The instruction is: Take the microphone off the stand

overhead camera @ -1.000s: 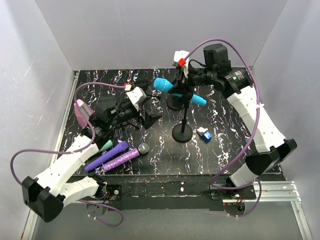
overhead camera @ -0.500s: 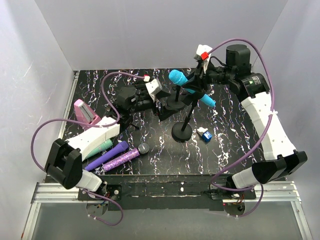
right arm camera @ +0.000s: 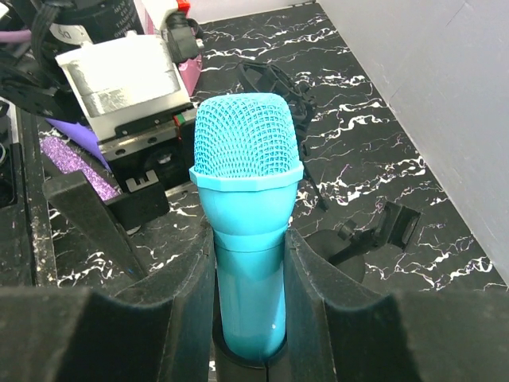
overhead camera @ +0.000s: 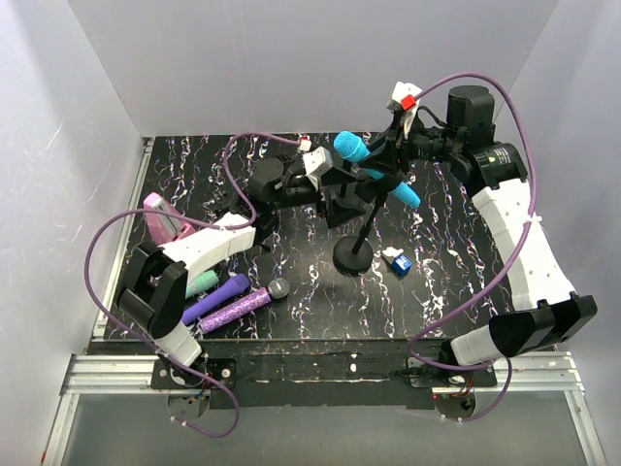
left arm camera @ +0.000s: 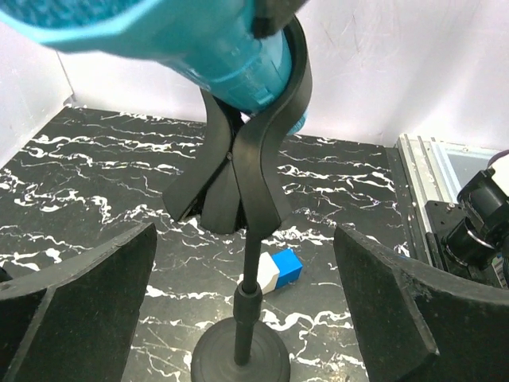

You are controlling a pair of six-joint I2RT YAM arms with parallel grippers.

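We found the teal microphone [right arm camera: 246, 199] seated in the clip [left arm camera: 256, 159] of the stand [left arm camera: 251, 267], tilted above the worktop [left arm camera: 95, 183]. Our right hand [right arm camera: 248, 270] pinched its smooth, stiff barrel below the mesh head. Our left hand [left arm camera: 242, 298] was spread wide either side of the stem, touching nothing. We judged the microphone light but slippery, best held by the barrel and not by the mesh, which could dent.

The turquoise microphone [left arm camera: 191, 40] sits clipped in the black stand [left arm camera: 253, 255]. Wide-apart fingers [left arm camera: 79, 294] flank its pole, with a blue-and-white block [left arm camera: 278, 269] behind.
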